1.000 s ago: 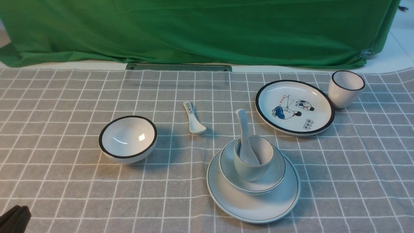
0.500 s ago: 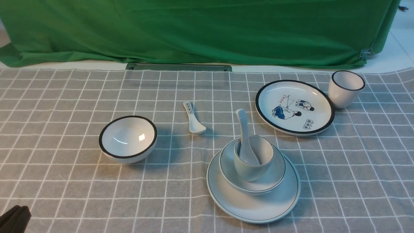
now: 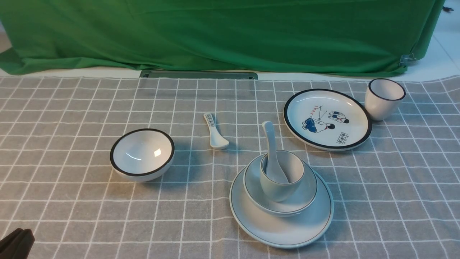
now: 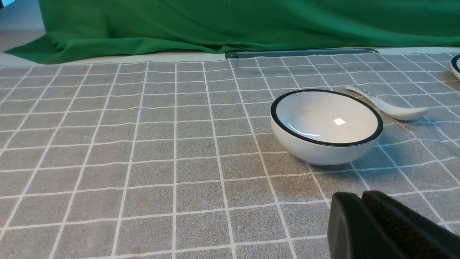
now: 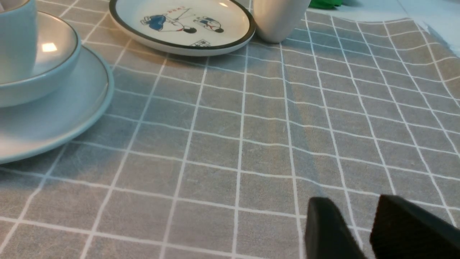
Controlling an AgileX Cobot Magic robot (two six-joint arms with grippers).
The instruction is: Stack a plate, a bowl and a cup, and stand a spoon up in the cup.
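Spoon (image 3: 272, 154) standing in cup (image 3: 282, 176), on bowl (image 3: 305, 196) and plate (image 3: 284, 225) (stacked), left gripper (image 4: 361, 201) closed empty, right gripper (image 5: 354, 210) narrowly parted, both clear of the plate.

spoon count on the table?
2. The plain white spoon stands in the cup on the bowl-and-plate stack. The printed-handle spoon lies flat on the cloth, between that stack and the black-rimmed bowl. None seem hidden.
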